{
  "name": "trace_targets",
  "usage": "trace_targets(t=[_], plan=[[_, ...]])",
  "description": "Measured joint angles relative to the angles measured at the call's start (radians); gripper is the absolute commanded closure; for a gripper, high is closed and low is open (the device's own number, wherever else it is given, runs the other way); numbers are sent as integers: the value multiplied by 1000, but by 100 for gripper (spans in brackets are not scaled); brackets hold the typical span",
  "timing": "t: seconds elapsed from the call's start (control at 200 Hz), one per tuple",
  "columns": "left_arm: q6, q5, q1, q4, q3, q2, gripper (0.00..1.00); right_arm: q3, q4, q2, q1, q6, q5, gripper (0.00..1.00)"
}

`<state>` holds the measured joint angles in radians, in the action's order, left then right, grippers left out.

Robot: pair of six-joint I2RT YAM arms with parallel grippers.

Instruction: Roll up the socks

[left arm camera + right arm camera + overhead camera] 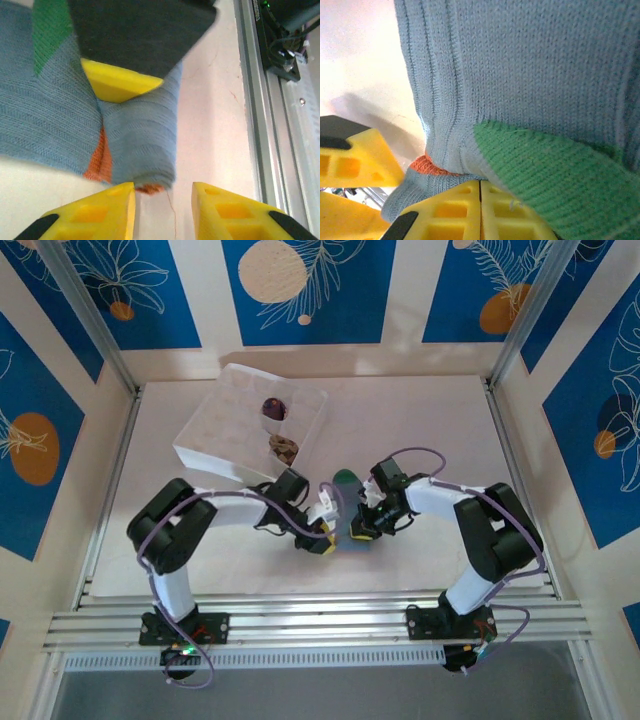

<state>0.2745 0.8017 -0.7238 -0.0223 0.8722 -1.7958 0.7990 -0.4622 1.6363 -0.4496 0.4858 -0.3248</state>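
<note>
Yellow and open, my left fingers (pixel 325 540) sit near the middle of the white counter (pixel 430 430), just past my two bases. There is a bare gap between them. The near end of the blue-grey sock (pixel 140 135) sits right at their tips, and I cannot tell if it touches them.

My right fingers (pixel 480 205) are yellow too, and they are pressed tight together. The sock lies right against their tips. I cannot tell if any cloth is caught between them.

Seen from above, my left fingers come in at the sock's 9 o'clock side. My right fingers come in at its 3 o'clock side.

The sock lies on the counter and runs from 6 o'clock up to 12 o'clock. Its near end is folded over on itself in a thick bump. A bit of orange cuff (pixel 102 162) peeks out from under the fold. Its green end (pixel 345 477) points to 12 o'clock, away from me.

Farther off, at about 11 o'clock from the sock, stands a white gridded box (pixel 215 435), set at a slant. Two more socks are in it, each bunched into a small ball. The brown sock (pixel 284 447) sits in a cell by the box's 3 o'clock side. The purple sock (pixel 273 407) sits in a cell just past it, toward 12 o'clock.
</note>
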Motion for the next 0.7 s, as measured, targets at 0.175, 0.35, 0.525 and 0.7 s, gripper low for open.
trace_targets(t=[0.175,0.35,0.525,0.7], plan=[[87,-114,-21,226,-179,160,56,23,-21,24,0,0,-5,92],[257,-322,-139,385,-266,233,55,42,-39,43,0,-1,-10,93],[394,-467,-214,463,-265,218,53,50,-47,51,-1,-1,-16,94],[473,-535,-232,472,-242,137,52,52,-47,56,-3,-1,-23,95]])
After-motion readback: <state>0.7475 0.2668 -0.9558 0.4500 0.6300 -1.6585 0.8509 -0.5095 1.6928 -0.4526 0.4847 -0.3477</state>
